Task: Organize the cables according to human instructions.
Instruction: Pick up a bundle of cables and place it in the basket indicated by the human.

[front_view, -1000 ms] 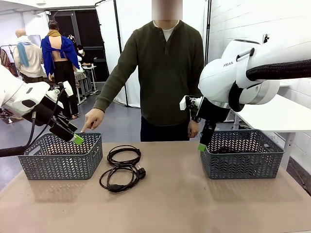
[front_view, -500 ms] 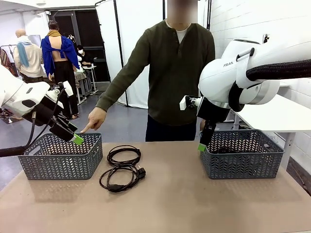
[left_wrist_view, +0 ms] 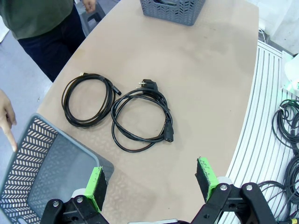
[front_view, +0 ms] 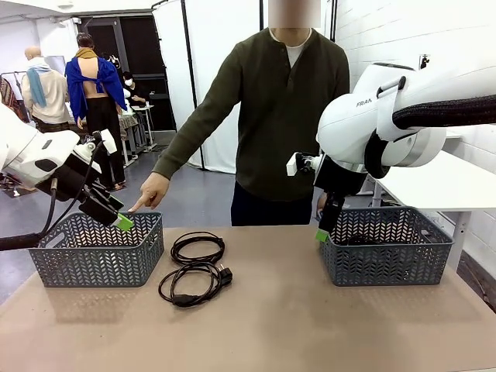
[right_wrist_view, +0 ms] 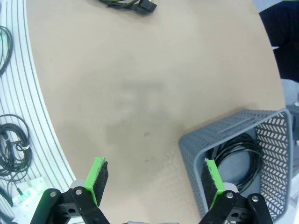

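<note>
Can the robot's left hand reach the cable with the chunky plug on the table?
Probably yes: the left gripper hangs open, and nothing lies between it and the plug cable ahead.

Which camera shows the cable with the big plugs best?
The left wrist view: it looks down on the cable, so its whole loop and both ends show. The front view shows the cable from low down, squashed flat. The right wrist view catches just a piece of cable at its top edge.

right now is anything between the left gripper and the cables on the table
Nothing visible. The open left gripper looks at both cables on the table; the basket corner sits by one finger, off to the side.
</note>
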You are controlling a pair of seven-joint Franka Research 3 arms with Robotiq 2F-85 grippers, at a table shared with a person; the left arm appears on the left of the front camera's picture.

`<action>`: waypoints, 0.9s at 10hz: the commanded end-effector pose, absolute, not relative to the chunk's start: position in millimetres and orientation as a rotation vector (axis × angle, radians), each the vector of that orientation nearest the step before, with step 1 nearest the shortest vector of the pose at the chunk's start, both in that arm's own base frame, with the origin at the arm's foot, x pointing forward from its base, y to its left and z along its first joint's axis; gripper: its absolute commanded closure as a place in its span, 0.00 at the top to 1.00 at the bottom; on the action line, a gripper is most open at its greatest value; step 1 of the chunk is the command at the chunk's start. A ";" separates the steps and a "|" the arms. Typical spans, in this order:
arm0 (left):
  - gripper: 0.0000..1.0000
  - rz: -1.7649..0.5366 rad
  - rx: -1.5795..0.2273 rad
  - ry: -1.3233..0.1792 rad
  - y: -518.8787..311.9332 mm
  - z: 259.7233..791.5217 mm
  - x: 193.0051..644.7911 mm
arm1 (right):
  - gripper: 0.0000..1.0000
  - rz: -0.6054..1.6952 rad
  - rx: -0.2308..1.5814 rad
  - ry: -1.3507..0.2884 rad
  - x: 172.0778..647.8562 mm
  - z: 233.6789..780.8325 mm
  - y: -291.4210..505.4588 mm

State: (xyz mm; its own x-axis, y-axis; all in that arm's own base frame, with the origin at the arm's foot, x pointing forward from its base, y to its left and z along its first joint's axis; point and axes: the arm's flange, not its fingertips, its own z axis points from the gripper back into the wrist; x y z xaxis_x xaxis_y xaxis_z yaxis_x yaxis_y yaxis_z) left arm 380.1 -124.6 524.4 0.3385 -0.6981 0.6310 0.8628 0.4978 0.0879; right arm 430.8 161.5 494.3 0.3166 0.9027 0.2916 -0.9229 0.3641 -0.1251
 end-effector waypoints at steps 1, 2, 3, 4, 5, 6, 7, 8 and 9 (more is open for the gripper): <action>1.00 -1.043 -0.302 -0.672 -122.1 522.4 381.2 | 1.00 1.200 0.069 -0.339 430.6 494.0 160.9; 1.00 -1.034 -0.283 -0.667 -124.6 524.4 380.1 | 1.00 1.200 0.069 -0.339 430.6 494.0 160.9; 1.00 -1.064 -0.268 -0.638 -133.5 525.3 384.4 | 1.00 1.200 0.069 -0.339 430.6 494.0 160.9; 1.00 -1.099 -0.257 -0.609 -144.2 524.7 388.8 | 1.00 1.200 0.069 -0.339 430.6 494.0 160.9; 1.00 -1.137 -0.242 -0.572 -158.5 522.8 395.7 | 1.00 1.200 0.069 -0.339 430.6 494.0 160.9; 1.00 -1.165 -0.228 -0.545 -173.3 519.6 401.2 | 1.00 1.200 0.069 -0.339 430.6 494.0 160.9; 1.00 -1.192 -0.221 -0.514 -188.2 515.2 406.3 | 1.00 1.200 0.069 -0.339 430.6 494.0 160.9; 1.00 -1.214 -0.204 -0.476 -203.4 508.5 410.7 | 1.00 1.200 0.069 -0.339 430.6 494.0 160.9; 1.00 -1.241 -0.170 -0.443 -217.8 500.6 416.3 | 1.00 1.200 0.069 -0.339 430.6 494.0 160.9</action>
State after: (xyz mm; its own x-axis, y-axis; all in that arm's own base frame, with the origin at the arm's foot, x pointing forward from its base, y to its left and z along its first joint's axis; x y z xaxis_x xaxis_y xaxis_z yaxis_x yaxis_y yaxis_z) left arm 404.7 -213.0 496.7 0.2582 -0.8418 0.4740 0.9360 0.3395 0.0930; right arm 430.7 161.7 494.5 0.3162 0.9027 0.2917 -0.9230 0.3639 -0.1256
